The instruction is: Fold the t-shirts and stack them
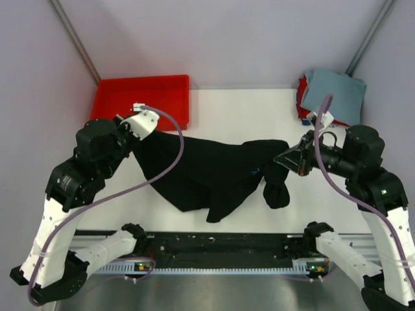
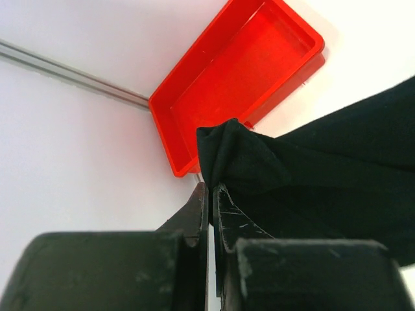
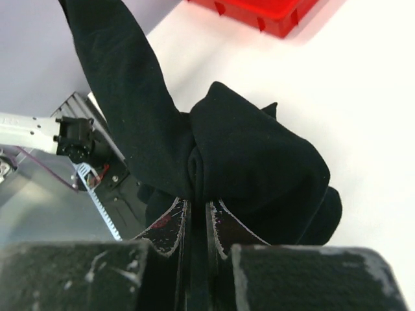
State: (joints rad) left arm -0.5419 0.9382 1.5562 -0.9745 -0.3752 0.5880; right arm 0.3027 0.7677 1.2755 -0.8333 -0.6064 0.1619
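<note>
The large black t-shirt (image 1: 207,172) hangs stretched between my two grippers above the white table, sagging in the middle. My left gripper (image 1: 137,136) is shut on its left corner; in the left wrist view the cloth (image 2: 259,168) bunches out of the closed jaws (image 2: 211,194). My right gripper (image 1: 280,157) is shut on a bunched right part; the right wrist view shows the cloth (image 3: 253,149) clamped at the fingertips (image 3: 196,206). A folded grey-blue t-shirt (image 1: 337,94) lies on a folded red one (image 1: 301,97) at the back right.
A red plastic tray (image 1: 142,100) stands at the back left, also in the left wrist view (image 2: 240,71). A black rail (image 1: 220,249) with the arm bases runs along the near edge. Grey walls enclose the table on three sides.
</note>
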